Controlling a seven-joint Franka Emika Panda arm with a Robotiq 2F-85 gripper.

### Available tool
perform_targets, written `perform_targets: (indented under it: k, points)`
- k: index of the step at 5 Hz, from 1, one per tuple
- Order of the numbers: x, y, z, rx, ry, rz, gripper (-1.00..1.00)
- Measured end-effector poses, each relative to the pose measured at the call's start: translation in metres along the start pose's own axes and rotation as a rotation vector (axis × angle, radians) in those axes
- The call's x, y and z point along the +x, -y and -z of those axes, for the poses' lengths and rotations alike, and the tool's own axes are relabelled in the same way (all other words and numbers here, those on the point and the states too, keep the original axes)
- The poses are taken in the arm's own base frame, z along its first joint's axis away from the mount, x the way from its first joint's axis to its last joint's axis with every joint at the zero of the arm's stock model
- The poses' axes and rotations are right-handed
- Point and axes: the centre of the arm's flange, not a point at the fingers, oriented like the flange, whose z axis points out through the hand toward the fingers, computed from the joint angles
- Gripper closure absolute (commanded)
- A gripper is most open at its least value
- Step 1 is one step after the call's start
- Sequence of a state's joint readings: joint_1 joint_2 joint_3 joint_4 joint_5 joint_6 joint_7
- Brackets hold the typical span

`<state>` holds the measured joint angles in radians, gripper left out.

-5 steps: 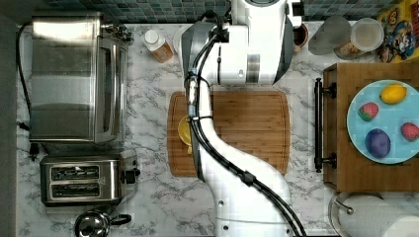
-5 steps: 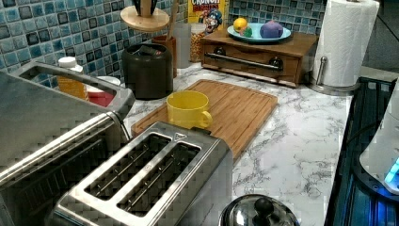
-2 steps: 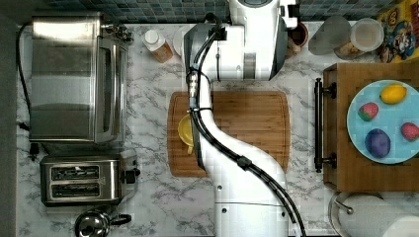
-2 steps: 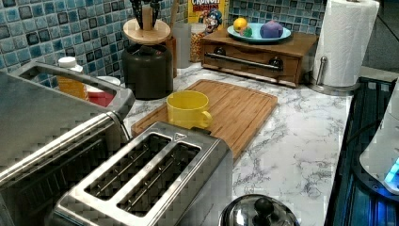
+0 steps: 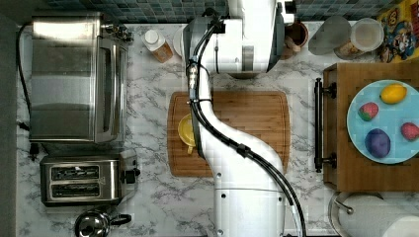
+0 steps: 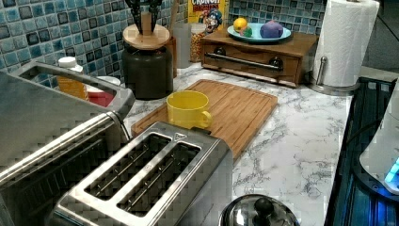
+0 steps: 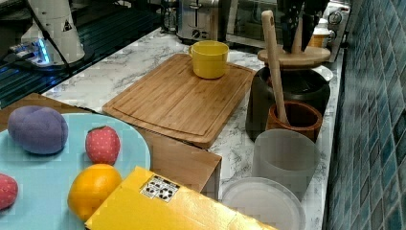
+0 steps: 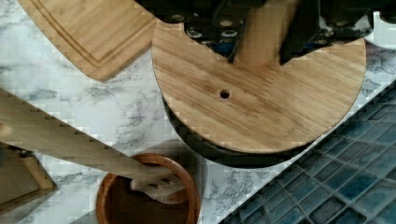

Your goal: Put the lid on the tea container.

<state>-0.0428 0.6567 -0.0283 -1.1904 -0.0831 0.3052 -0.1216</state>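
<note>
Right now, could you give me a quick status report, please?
Gripper shut on wooden lid knob. Lid held just above dark tea container. Wooden spoon close beside in right view, not blocking.

Yellow mug (image 6: 187, 108) on cutting board (image 6: 235, 106) — toaster (image 6: 146, 188) near.

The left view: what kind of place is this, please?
Most likely a home-style kitchen counter. A silver two-slot toaster stands on a white marble-patterned countertop, a yellow ceramic mug sits on a wooden cutting board, and blue mosaic tiles cover the wall.
</note>
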Motion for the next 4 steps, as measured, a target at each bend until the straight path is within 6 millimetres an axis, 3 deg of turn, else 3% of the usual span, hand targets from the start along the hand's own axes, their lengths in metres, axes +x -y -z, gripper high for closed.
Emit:
perform_targets:
  k: [1,2,4]
  points:
    - [0.004,0.003,-0.015,-0.008,0.0,0.001,1.0]
    - [0.006,0.0,-0.02,-0.023,0.008,-0.003,-0.96]
    - [0.011,-0.004,-0.002,-0.03,0.004,-0.015,-1.0]
